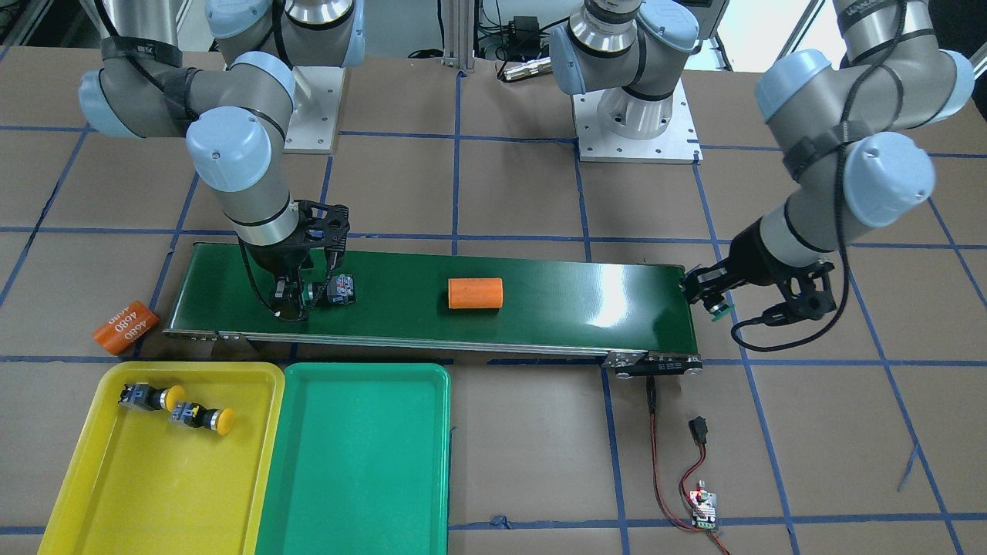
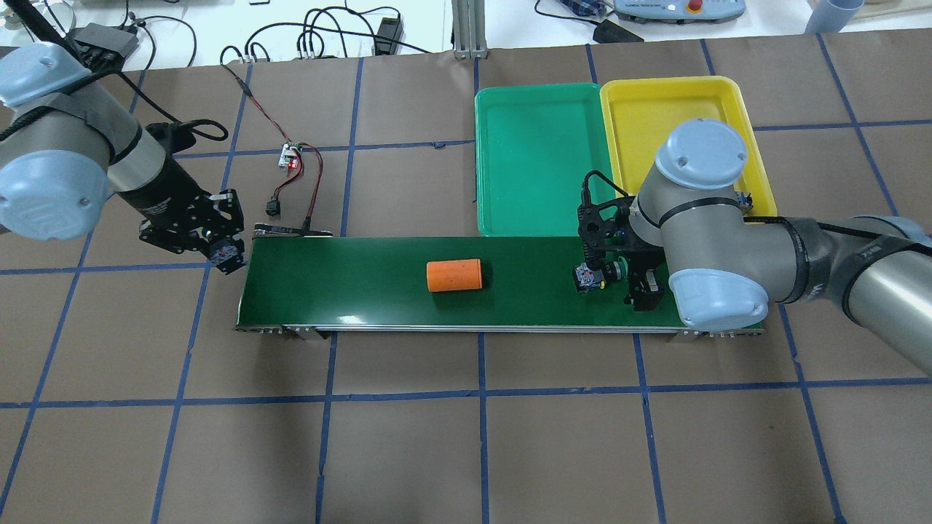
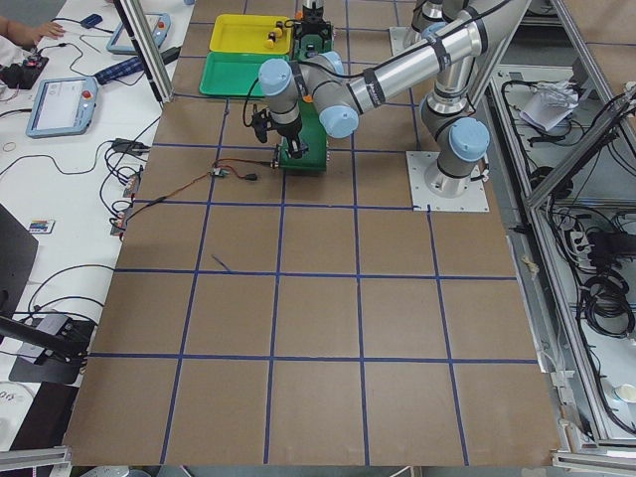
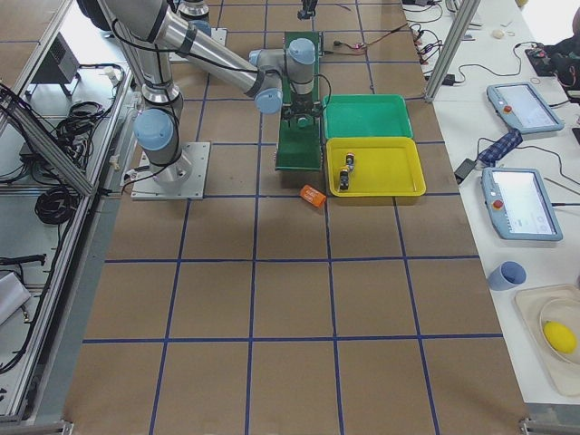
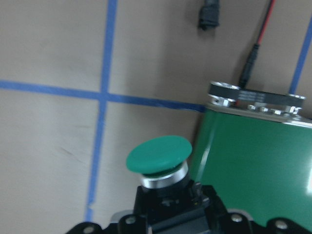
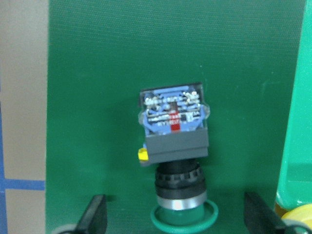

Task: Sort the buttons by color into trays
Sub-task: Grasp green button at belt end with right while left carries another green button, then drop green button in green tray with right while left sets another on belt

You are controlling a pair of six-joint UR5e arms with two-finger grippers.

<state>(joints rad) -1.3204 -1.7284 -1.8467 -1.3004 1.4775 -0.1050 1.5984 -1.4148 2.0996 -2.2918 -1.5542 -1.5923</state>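
Observation:
A green-capped button [image 6: 174, 141] lies on its side on the conveyor belt [image 1: 555, 304], its cap between the spread fingers of my open right gripper [image 6: 178, 217], which touches nothing. The same button [image 1: 339, 290] shows at the belt's end nearest the trays. My left gripper [image 2: 224, 251] is shut on a second green button [image 5: 159, 155], held above the table just off the belt's other end. Two yellow buttons [image 1: 150, 397] [image 1: 204, 417] lie in the yellow tray [image 1: 154, 493]. The green tray [image 1: 355, 462] stands beside it.
An orange cylinder [image 1: 475, 293] lies on the middle of the belt. Another orange cylinder, marked 4680 [image 1: 125, 327], lies on the table off the belt's end by the yellow tray. A small controller board [image 1: 703, 509] with red and black wires sits near the left gripper's end.

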